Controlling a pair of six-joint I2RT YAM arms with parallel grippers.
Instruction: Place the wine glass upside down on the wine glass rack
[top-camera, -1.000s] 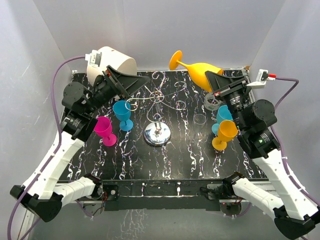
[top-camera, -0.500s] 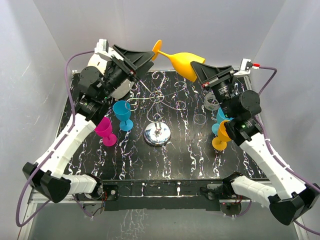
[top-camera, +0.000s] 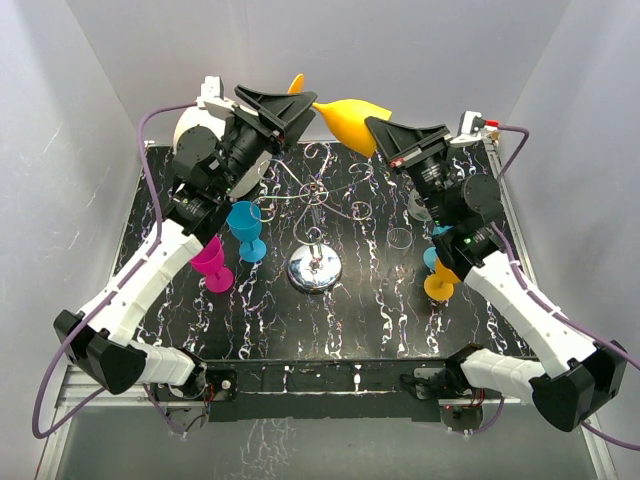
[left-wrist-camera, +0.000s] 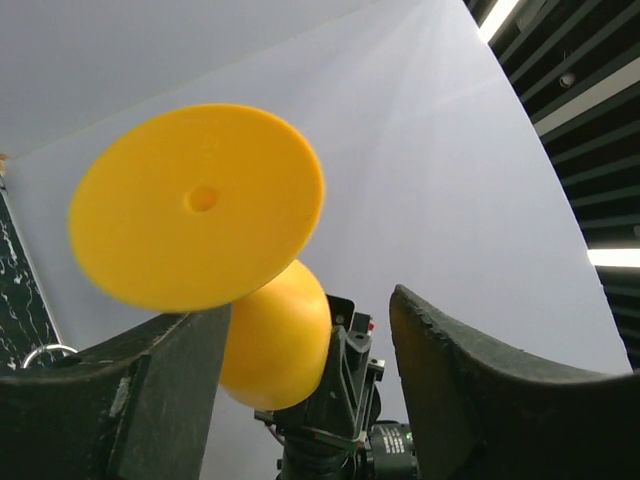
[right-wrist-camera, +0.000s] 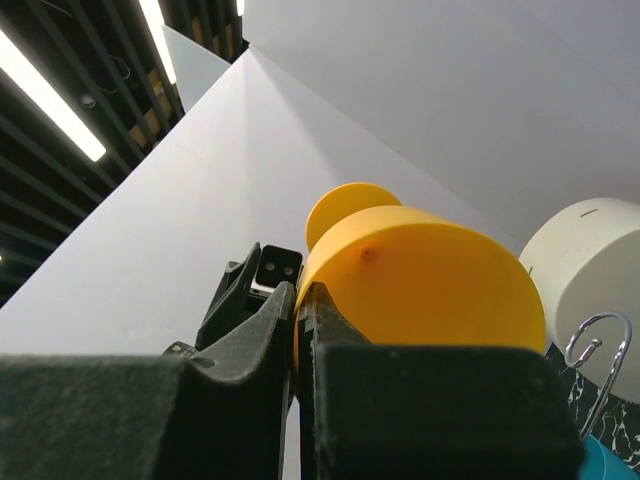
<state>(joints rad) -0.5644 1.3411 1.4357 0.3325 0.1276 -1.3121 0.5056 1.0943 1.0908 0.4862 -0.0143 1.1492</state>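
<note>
- Over black marbled table (top-camera: 380, 300), between white walls: passing yellow wine glass (top-camera: 345, 115) high in air, lying sideways, foot pointing left; wine glass rack (top-camera: 316, 262) waiting below at centre.
- Left gripper (top-camera: 290, 115): spread around foot end, not yet gripping; aiming at thin stem, squeezing gently.
- Right gripper (top-camera: 375, 128): pinching bowl rim; not releasing before firm second grip.
- Compared with one second ago: standing higher, closer together, with narrower left jaws.
</note>
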